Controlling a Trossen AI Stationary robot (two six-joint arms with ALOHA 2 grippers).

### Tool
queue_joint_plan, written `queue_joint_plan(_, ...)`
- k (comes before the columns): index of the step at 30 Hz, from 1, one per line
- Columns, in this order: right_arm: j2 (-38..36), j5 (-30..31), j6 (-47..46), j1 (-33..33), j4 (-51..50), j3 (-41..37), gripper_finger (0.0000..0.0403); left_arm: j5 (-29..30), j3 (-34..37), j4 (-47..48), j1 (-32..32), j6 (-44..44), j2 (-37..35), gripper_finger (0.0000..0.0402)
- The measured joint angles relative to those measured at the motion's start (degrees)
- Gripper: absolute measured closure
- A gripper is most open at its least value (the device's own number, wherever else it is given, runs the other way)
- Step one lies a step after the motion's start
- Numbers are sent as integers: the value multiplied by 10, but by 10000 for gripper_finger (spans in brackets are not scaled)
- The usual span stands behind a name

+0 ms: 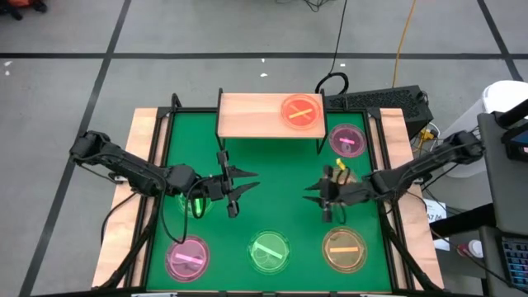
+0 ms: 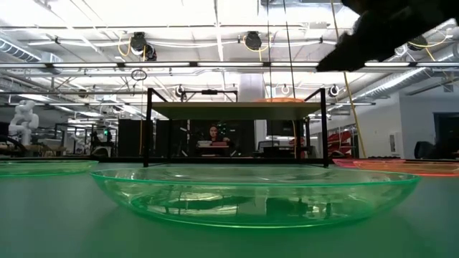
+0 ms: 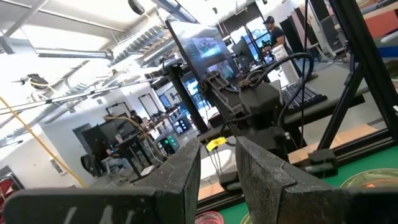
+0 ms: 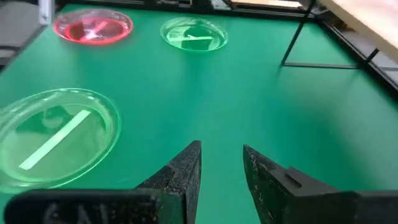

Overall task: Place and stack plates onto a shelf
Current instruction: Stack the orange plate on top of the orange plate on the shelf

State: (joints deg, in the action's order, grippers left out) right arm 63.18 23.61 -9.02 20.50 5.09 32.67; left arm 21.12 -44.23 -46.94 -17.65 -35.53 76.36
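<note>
The shelf (image 1: pixel 260 115) stands at the table's far middle on black legs. An orange-red plate (image 1: pixel 301 111) lies on its right half. On the green table lie a pink plate (image 1: pixel 346 140) right of the shelf, a green plate (image 1: pixel 196 204) under my left arm, and a near row of pink (image 1: pixel 188 257), green (image 1: pixel 270 252) and amber (image 1: pixel 344 247) plates. My left gripper (image 1: pixel 246 188) hovers left of centre, open and empty. My right gripper (image 1: pixel 312 195) faces it from the right, open, tilted down over bare table (image 4: pixel 222 149).
Wooden rails (image 1: pixel 142 165) run along the table's left and right sides. A black computer case and cables lie behind the shelf on the right. Bare green surface (image 1: pixel 276 206) lies between the two grippers. In the low view the near green plate (image 2: pixel 254 193) fills the foreground.
</note>
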Motion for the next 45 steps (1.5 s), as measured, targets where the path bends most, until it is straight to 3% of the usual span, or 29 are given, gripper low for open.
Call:
queue_joint_plan(8,98,-4,60,-7,-12,37,298,0,0,1,0,-7,0,293)
queue_joint_plan(12,81,73,-21,-31,-123,37,298,0,0,3,-1,-3,0,293)
queue_joint_plan(19,30,83,-188,-102,-359,37,298,0,0,8,4,-18,0,293)
queue_joint_plan(29,29,101,-260,-149,-455,37,298,0,0,9,10,14,0,293)
queue_joint_plan(31,29,68,-264,-154,-458,37,298,0,0,9,10,16,0,293)
queue_joint_plan(37,29,-122,-243,-149,-432,37,298,0,0,9,10,15,0,293)
queue_joint_plan(45,29,-268,-233,-63,-382,37,298,0,0,7,11,13,0,293)
